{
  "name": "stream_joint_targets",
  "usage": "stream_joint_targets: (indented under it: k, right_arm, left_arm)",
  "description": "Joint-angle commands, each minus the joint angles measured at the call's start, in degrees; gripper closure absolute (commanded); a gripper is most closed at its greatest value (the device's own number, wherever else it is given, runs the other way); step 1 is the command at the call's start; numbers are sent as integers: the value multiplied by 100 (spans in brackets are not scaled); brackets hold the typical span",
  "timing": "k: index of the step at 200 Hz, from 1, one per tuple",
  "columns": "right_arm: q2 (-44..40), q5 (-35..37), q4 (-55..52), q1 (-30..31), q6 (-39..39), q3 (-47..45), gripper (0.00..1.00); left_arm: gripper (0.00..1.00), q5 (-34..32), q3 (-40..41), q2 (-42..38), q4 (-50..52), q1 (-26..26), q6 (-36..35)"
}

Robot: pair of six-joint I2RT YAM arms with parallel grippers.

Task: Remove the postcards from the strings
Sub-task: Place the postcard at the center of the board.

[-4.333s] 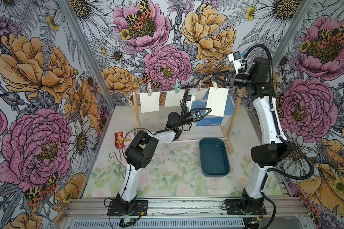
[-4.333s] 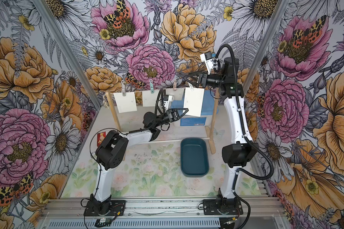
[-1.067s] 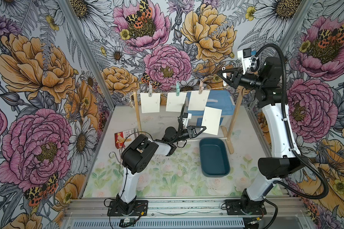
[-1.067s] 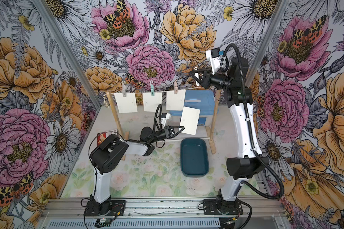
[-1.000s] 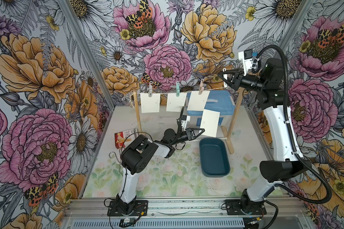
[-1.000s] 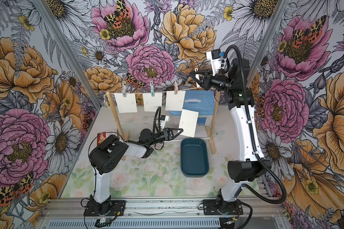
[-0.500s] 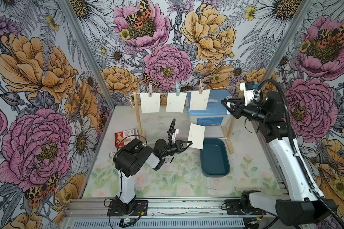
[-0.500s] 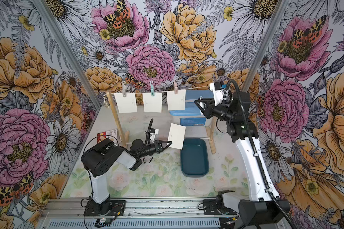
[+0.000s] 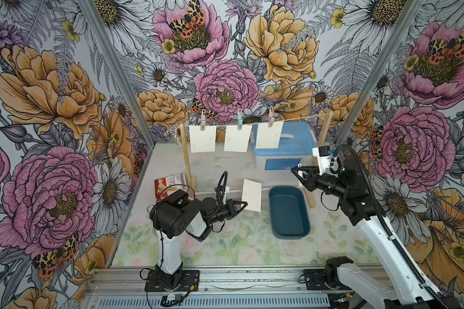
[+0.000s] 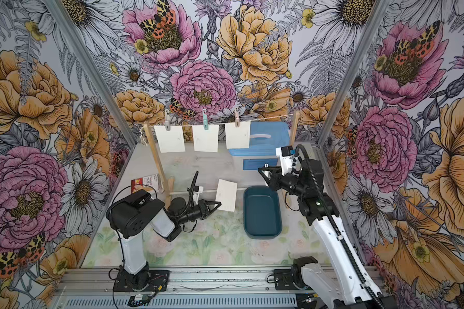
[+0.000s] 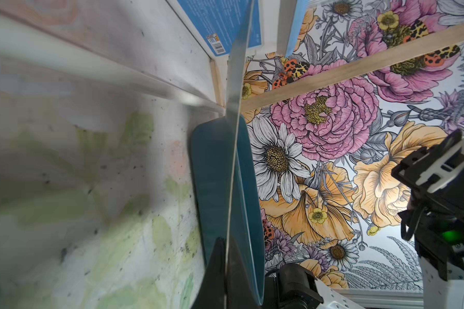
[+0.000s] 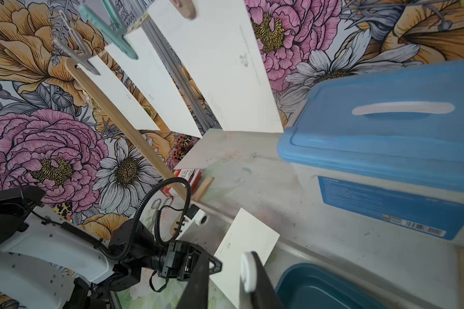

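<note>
Three white postcards (image 9: 202, 139) (image 9: 237, 138) (image 9: 268, 135) hang from the beige string (image 9: 298, 118) under grey, teal and pink clothespins. My left gripper (image 9: 245, 204) is shut on the lower corner of another postcard (image 9: 251, 195), held upright just left of the teal tray (image 9: 288, 235). The left wrist view shows that postcard (image 11: 235, 133) edge-on between the black fingers (image 11: 216, 270). My right gripper (image 9: 295, 169) hovers above the tray's back right corner, below the string. It is shut on a small white clothespin (image 12: 245, 269), which presses against one finger.
Two wooden posts (image 9: 186, 157) (image 9: 323, 128) carry the string. A blue-lidded box (image 9: 292, 139) stands behind the right post. A small red and white carton (image 9: 169, 184) lies by the left post's foot. Flowered walls close in on three sides.
Both arms have come down from the string. The left gripper carried its postcard forward and down beside the tray. The right gripper sank from string height but is still well above the tray.
</note>
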State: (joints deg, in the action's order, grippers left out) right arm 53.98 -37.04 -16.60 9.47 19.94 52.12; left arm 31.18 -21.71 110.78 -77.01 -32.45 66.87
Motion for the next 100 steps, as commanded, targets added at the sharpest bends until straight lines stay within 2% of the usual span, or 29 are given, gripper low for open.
stream_joint_targets:
  k: [1, 58, 71, 92, 100]
  right_arm:
    - [-62, 303, 261, 207, 107, -350, 98]
    - [-211, 434, 402, 408, 169, -759, 97]
    - [-180, 423, 417, 442, 172, -823, 97]
    - [-157, 430, 433, 500, 160, -911, 97]
    - [-168, 474, 435, 524, 163, -942, 97]
  left_arm:
    - [100, -437, 144, 197, -339, 45, -151]
    - [100, -980, 503, 124, -34, 18, -147]
    - [93, -1115, 562, -12, 219, -23, -223]
    - [71, -1234, 563, -246, 676, -74, -309]
    - [66, -1256, 556, -339, 850, -78, -340]
